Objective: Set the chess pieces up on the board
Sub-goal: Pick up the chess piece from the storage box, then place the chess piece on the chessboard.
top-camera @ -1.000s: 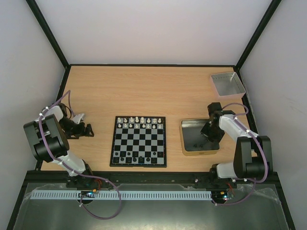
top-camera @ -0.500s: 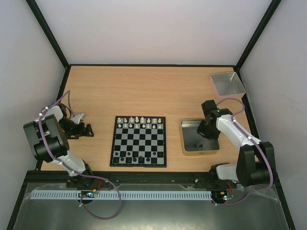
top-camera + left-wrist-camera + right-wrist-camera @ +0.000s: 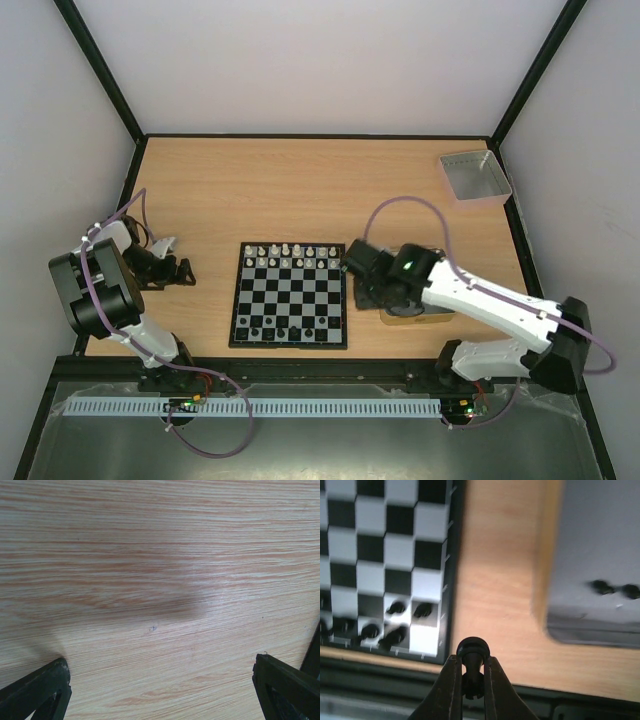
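When reading the top view, locate the board (image 3: 290, 293) at the near middle of the table (image 3: 300, 190), between the two arms. Note white chess pieces (image 3: 290, 256) filling the two far ranks; treat that side as complete or nearly so. Note black chess pieces (image 3: 270, 327) in the near ranks, too small here to count. Find the right gripper (image 3: 354, 262) reaching left to the right edge of the board, with the metal tin (image 3: 420, 316) largely hidden under the arm. Find the left gripper (image 3: 182, 270) resting well apart on the left side. Disregard the grey tray (image 3: 476, 176) at the far right corner.

In the left wrist view, confirm fingers (image 3: 35, 690) spread wide, with nothing between them but bare wood.

In the right wrist view, confirm fingers (image 3: 451, 680) pinched closed on one black piece (image 3: 472, 652), with a rounded head showing above the tips. Observe bare wood behind it, just beside the near right corner of the board. Count at least four black figures seated by that corner, with the white corner square vacant. Count two more black figures lying in the tin.

Judged status: white side set, black side under way. Remaining: seat the held piece on a vacant near-rank square, then fetch the rest from the tin.
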